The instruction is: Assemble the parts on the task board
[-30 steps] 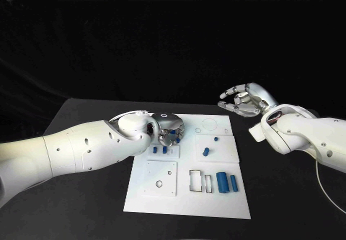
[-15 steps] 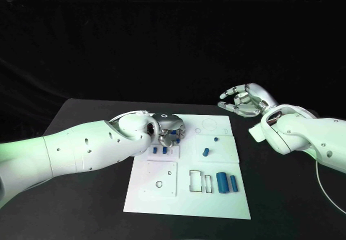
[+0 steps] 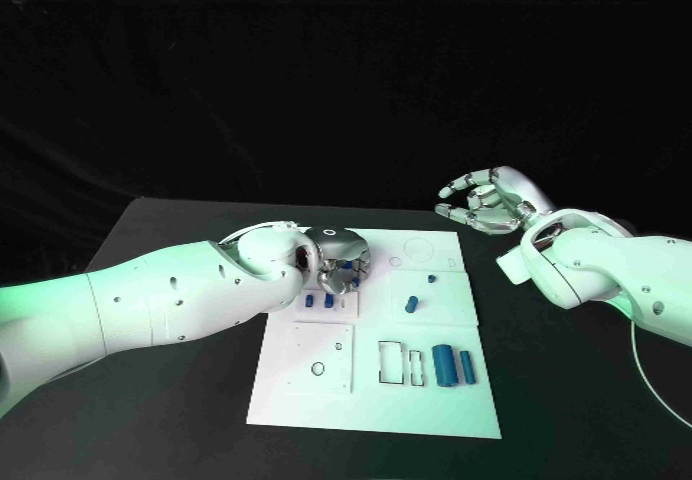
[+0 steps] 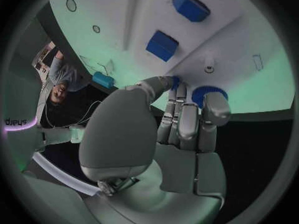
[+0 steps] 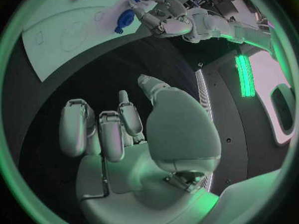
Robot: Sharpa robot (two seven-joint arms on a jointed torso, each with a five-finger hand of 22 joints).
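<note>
Overhead, black backdrop behind black table [image 3: 173,380] (white task board [image 3: 378,415] central)

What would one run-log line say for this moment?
left hand: fingers on round blue part | right hand: open, raised beside white task board

Dim room, black backdrop; green light washes the left arm [image 3: 130,310] at lower left. Wrist views bend strongly at their rims.

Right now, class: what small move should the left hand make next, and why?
Probably press down gently. The left hand hangs over the task board, its fingers against a round blue part there, seemingly not seated. The right hand hovers off the board, holding nothing.
</note>
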